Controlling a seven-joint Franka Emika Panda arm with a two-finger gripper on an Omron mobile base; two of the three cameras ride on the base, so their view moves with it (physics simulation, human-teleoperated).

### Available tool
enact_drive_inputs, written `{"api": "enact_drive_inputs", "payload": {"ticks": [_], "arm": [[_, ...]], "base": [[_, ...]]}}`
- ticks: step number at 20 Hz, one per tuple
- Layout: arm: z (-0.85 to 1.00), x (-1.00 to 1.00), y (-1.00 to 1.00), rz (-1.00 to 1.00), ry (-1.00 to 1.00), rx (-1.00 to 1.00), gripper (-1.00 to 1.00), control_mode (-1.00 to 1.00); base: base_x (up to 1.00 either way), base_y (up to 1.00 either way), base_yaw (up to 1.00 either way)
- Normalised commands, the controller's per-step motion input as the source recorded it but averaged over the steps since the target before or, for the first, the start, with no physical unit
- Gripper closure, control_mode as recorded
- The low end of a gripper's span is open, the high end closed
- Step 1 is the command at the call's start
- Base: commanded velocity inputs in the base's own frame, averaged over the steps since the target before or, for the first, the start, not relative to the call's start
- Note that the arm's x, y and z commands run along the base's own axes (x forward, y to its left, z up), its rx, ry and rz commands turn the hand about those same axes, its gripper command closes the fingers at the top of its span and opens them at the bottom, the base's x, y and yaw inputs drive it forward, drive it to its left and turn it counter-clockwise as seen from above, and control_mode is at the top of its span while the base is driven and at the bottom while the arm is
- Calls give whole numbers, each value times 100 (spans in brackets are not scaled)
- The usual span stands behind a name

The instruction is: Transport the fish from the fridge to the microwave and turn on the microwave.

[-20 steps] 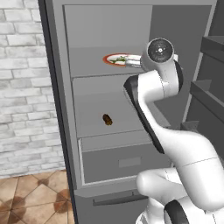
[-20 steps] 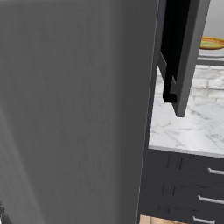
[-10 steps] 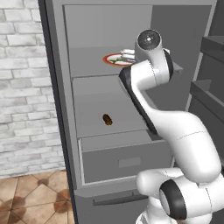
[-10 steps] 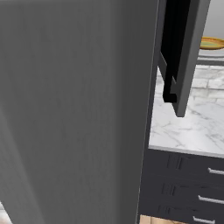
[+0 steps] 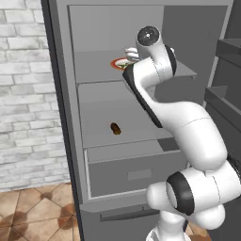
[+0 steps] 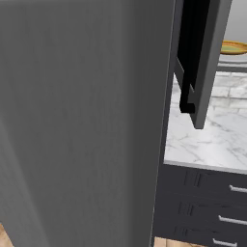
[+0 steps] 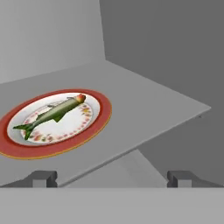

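Note:
The fish, slender and olive-green, lies on a white plate with an orange-red rim on the fridge's upper shelf. In the hand view my gripper hangs open just in front of that shelf's edge, with the plate ahead and to the left and nothing between the fingertips. In the left base view the arm reaches into the open fridge, and its wrist covers most of the plate. The microwave is partly in view in the right base view, its door open.
A small brown lump sits on the middle shelf, above the bottom drawer. The right base view looks past the fridge's grey side wall and the microwave's dark door edge to a marble counter with dark drawers below.
The arm has swung left and up, deeper into the fridge toward the plate, and now covers more of it. The gripper has stayed open.

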Motion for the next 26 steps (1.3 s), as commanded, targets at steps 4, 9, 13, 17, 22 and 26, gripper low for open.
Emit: {"api": "enact_drive_inputs", "payload": {"ticks": [4, 9, 13, 17, 22, 26], "arm": [[0, 47, 0, -8, 0, 0, -100, -100], [0, 48, 2, -8, 8, 1, -100, -100], [0, 41, 8, -5, 16, 5, -100, -100], [0, 37, 5, -5, 8, 4, -100, -100], [-7, 35, 10, -5, 0, 1, -100, -100], [-22, 34, 14, -6, 0, 0, -100, -100]], "base": [[0, 0, 0], [0, 0, 0], [0, 0, 0], [0, 0, 0], [0, 0, 0], [0, 0, 0]]}}
